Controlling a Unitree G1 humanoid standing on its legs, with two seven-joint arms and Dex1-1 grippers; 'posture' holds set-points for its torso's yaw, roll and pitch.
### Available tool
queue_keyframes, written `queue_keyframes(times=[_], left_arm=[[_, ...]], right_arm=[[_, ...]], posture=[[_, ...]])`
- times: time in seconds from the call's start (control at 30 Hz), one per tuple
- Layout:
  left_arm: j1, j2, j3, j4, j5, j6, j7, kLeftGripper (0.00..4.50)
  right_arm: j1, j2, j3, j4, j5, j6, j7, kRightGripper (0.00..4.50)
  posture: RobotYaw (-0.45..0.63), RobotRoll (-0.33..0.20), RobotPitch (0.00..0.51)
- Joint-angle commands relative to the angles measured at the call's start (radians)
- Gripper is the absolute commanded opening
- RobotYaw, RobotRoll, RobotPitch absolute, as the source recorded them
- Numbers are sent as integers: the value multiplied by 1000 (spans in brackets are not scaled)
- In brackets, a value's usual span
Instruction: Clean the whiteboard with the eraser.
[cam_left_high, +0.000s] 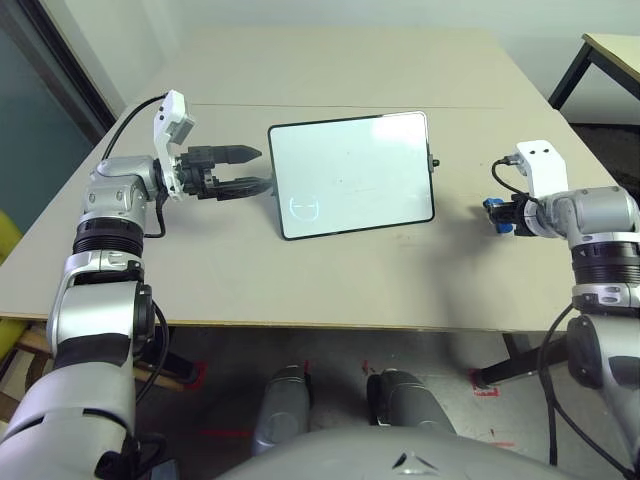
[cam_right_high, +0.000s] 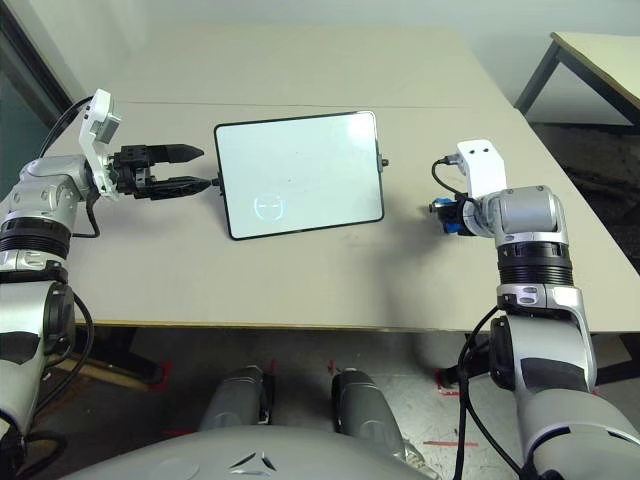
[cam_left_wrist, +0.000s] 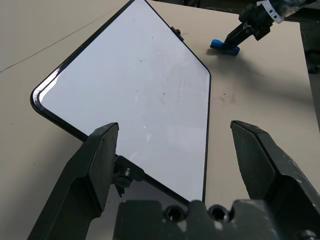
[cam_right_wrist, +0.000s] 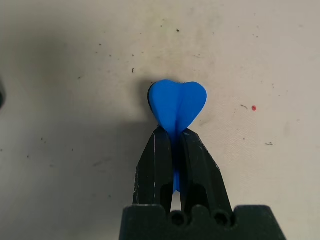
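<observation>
The whiteboard (cam_left_high: 352, 170) stands tilted on the table's middle, white with a thin black frame and a faint blue circle mark (cam_left_high: 303, 208) near its lower left corner. My left gripper (cam_left_high: 256, 168) is open at the board's left edge, its fingers (cam_left_wrist: 102, 150) spread just left of that edge (cam_left_wrist: 135, 95). Right of the board, my right gripper (cam_right_wrist: 172, 135) is shut on the eraser (cam_right_wrist: 178, 102), a small bright blue block (cam_left_high: 494, 214) held low over the tabletop. The left wrist view shows the eraser (cam_left_wrist: 224, 46) beyond the board's far side.
The beige table (cam_left_high: 300, 285) has bare room in front of and behind the board. Its front edge runs close to my body. Another table (cam_left_high: 612, 50) stands at the far right, with floor between.
</observation>
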Motion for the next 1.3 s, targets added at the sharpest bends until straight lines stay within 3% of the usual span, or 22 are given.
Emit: queue_keyframes(times=[0.03,0.17,0.43,0.53,0.67,0.77,0.9,1.17,1.3], left_arm=[[-1,4,-3,0,8,-3,4,4500],[4,7,-1,-3,7,0,6,4500],[11,28,8,-8,2,10,5,4500],[14,47,22,-2,-4,11,20,4500],[28,73,67,19,-13,-11,78,4500],[39,66,133,76,8,-123,295,4500],[71,47,192,125,15,-229,519,4500],[168,-19,283,188,10,-364,923,4500],[195,-58,301,223,28,-443,1072,4500]], right_arm=[[-22,10,-16,27,37,20,-38,1],[-47,3,-13,2,76,59,-44,1313],[-85,-83,-19,-44,133,103,-37,4482],[-67,-113,-34,-54,145,16,-40,4482],[9,-109,-112,-57,197,-288,1,4482],[86,-96,-144,-16,214,-558,30,4482],[132,-66,-176,62,234,-748,5,4482],[113,28,-307,237,300,-1142,-166,4482],[115,41,-293,342,247,-1327,-272,4482]], posture=[[144,0,35],[143,0,36],[140,0,37],[137,0,36],[135,0,35],[144,0,34],[154,0,34],[158,0,33],[162,0,34]])
